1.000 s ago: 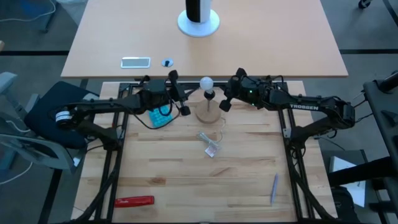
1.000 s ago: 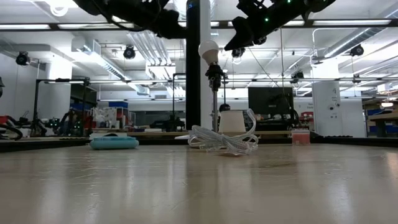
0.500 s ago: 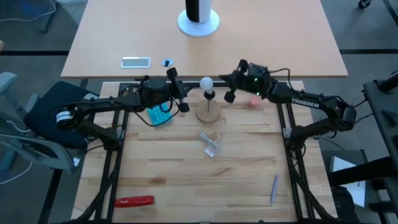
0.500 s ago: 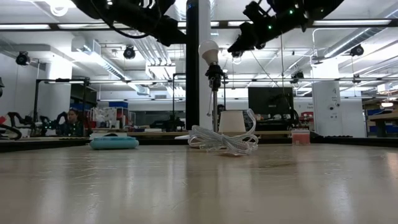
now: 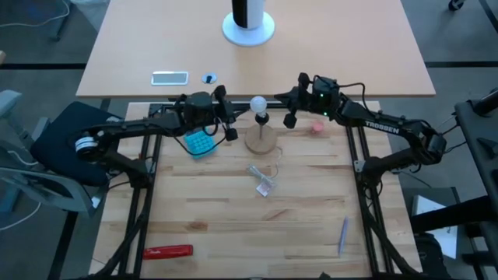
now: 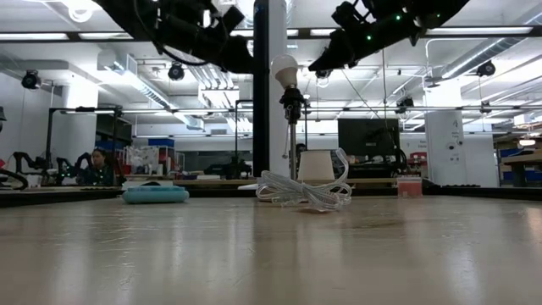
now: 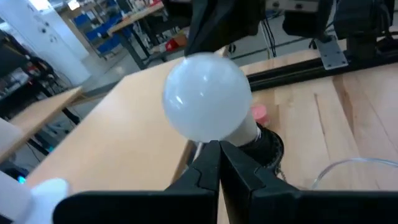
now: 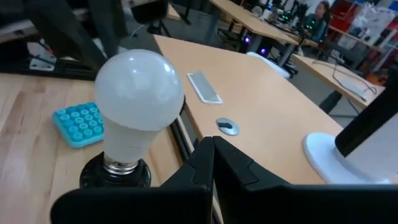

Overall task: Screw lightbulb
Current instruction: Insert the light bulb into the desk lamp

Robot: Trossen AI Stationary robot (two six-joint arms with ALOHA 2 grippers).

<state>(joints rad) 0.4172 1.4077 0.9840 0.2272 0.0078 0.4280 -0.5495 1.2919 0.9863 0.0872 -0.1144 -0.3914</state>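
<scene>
The table (image 5: 233, 233) carries a round wooden disc (image 5: 260, 141) near the middle of its far edge; a thin stem rises from it to a black socket (image 8: 115, 175). The lightbulb (image 5: 257, 104) sits upright in that socket, held by neither arm. It looks light, smooth and breakable, so a soft grip around the globe's widest part seems safest. The left gripper (image 5: 226, 117) and right gripper (image 5: 289, 107) flank it, fingers pressed together.

Overhead, table-level, two close wrist views
</scene>
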